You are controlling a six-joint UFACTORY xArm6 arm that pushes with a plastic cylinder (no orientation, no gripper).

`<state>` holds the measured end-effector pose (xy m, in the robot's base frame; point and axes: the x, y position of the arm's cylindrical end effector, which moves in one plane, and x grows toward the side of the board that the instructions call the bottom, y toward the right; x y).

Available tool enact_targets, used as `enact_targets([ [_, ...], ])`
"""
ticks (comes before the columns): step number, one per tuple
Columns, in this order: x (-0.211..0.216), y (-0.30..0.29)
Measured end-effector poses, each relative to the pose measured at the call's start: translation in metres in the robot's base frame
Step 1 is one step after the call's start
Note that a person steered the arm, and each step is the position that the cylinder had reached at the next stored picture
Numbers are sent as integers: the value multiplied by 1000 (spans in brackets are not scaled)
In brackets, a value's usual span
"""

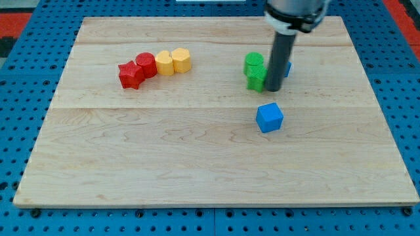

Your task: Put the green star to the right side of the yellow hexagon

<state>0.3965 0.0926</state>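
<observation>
Green star block [256, 78] sits pressed against the view's right by the dark rod's tip [273, 90], early in the push
No jaws exist on this rod; next it should shove the star toward the view's left across the wooden board [197, 164], stopping just right of the yellow hexagon [182, 60], well apart now

Open board [197, 151] is left between the yellow hexagon [182, 60] and the green star [256, 77]. The star's right flank is taken by the tip [273, 89]; below it the way is narrowed by a blue cube [269, 117].
</observation>
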Motion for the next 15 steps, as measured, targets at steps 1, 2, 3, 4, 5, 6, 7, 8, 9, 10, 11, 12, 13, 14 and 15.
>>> enact_targets([
  [1, 0, -27],
  [2, 0, -4],
  [3, -8, 16],
  [4, -25, -23],
  [5, -27, -64],
  [6, -7, -55],
  [7, -8, -62],
  [8, -33, -65],
  [9, -48, -65],
  [10, -41, -64],
  [11, -21, -62],
  [12, -25, -72],
  [13, -36, -75],
  [14, -41, -75],
  [15, -41, -75],
])
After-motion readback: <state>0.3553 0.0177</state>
